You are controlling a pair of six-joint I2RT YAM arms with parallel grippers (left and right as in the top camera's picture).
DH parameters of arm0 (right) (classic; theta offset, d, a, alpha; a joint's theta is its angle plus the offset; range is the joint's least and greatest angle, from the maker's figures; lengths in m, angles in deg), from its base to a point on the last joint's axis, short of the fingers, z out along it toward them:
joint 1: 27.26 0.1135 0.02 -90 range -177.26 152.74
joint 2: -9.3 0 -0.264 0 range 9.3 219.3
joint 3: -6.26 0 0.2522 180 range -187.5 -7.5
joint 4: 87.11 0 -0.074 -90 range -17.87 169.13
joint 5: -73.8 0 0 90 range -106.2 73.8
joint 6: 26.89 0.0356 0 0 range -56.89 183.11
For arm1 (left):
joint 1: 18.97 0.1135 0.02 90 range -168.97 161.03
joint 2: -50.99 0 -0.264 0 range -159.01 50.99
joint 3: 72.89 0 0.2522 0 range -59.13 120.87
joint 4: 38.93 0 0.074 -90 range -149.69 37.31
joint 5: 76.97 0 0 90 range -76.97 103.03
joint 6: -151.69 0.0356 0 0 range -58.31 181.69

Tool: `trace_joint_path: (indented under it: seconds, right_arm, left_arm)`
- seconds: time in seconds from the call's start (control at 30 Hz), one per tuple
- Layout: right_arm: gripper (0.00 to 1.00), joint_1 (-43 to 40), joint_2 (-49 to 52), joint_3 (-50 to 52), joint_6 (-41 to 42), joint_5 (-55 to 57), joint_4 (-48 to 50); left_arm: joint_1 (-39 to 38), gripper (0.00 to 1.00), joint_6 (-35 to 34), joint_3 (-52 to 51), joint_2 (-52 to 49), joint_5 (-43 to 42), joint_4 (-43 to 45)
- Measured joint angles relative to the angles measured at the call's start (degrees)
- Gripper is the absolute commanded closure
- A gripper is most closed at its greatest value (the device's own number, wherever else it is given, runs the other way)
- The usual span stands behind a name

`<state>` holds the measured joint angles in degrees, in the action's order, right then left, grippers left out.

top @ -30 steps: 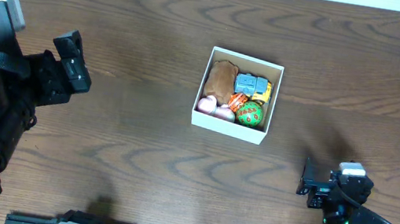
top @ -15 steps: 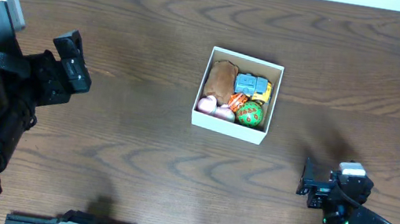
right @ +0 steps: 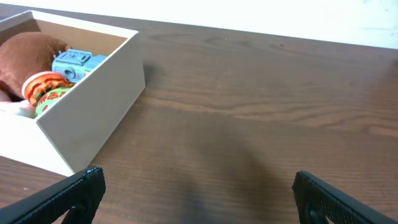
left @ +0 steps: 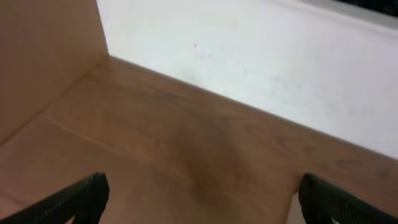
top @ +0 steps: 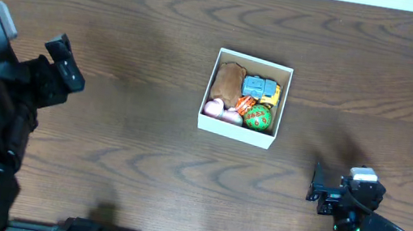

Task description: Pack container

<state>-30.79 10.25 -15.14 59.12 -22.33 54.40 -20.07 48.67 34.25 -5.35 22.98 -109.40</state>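
Container (top: 244, 96) mid table (top: 105, 133), packed w/ toys: brown plush (top: 229, 80), blue toy (top: 258, 86), green ball (top: 257, 116). L gripper (top: 64, 64) + R gripper (top: 319, 186) both spread open, empty, well apart from it. Risk: arm bump could slide light container, ball may pop out.

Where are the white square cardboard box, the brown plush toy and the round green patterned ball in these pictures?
white square cardboard box (top: 235, 132): overhead view, on its white wall nearest the robot.
brown plush toy (top: 229, 84): overhead view, middle of its body.
round green patterned ball (top: 258, 117): overhead view, on its top.
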Motion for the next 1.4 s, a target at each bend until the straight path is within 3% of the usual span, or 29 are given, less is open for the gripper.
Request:
trace_joint_path:
  seconds: [0.13, 0.5, 1.4]
  right_arm:
    - [0.01, 0.0, 0.0, 0.0, 0.0, 0.0, 0.0]
    - [0.01, 0.0, 0.0, 0.1, 0.0, 0.0, 0.0]
    - [0.01, 0.0, 0.0, 0.1, 0.0, 0.0, 0.0]
  left_arm:
    - [0.7, 0.02, 1.8, -16.0, 7.1, -2.4, 14.7]
    - [1.1, 0.02, 3.0, -48.9, 27.5, -5.6, 32.8]
    - [1.1, 0.02, 3.0, -82.9, 49.5, -6.6, 47.2]
